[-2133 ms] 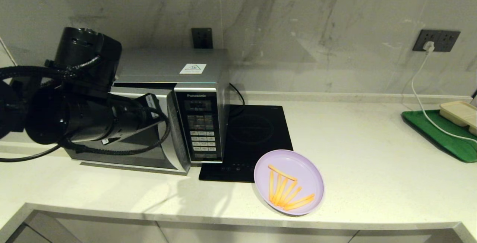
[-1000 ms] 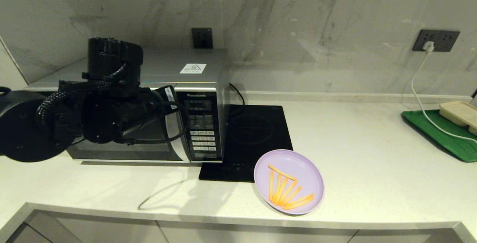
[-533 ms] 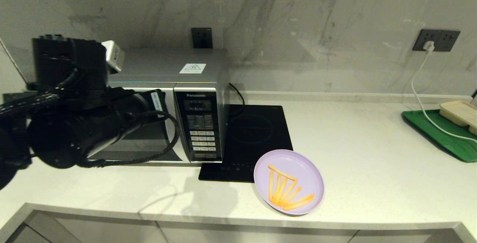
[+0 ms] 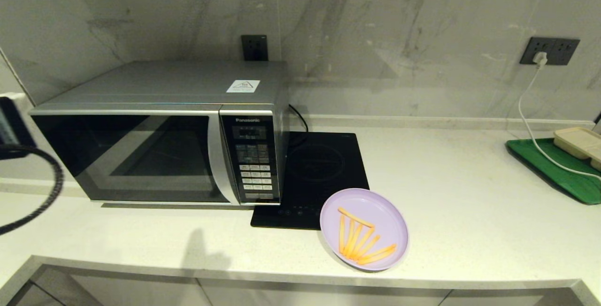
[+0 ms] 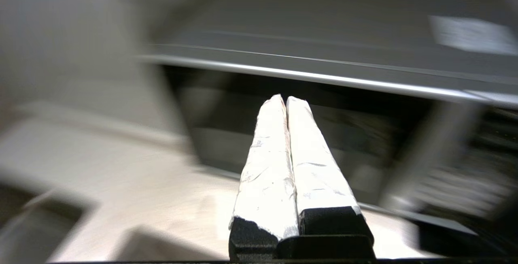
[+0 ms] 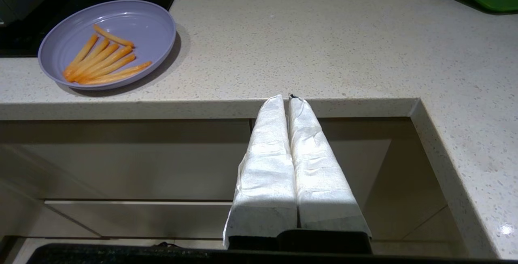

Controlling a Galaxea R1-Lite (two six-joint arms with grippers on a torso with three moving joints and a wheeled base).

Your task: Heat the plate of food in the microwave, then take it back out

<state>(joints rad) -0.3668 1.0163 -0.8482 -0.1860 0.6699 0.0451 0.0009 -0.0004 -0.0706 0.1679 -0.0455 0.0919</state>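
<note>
The lilac plate of fries rests on the counter near its front edge, just right of the microwave; it also shows as the plate in the right wrist view. The silver Panasonic microwave stands at the left with its dark door closed. My left gripper is shut and empty, off the microwave's left front, pointing at the door. Only a bit of the left arm's cable shows in the head view. My right gripper is shut and empty, held above counter height just past the counter's front edge, right of the plate.
A flat black induction cooktop lies between microwave and plate. A green tray with a beige compartment tray sits at the far right, a white cable running to a wall socket. The counter edge has cabinet fronts below it.
The left arm, which was in front of the microwave door, has pulled back to the left and almost left the head view. The microwave door went from ajar to closed. The plate has not moved.
</note>
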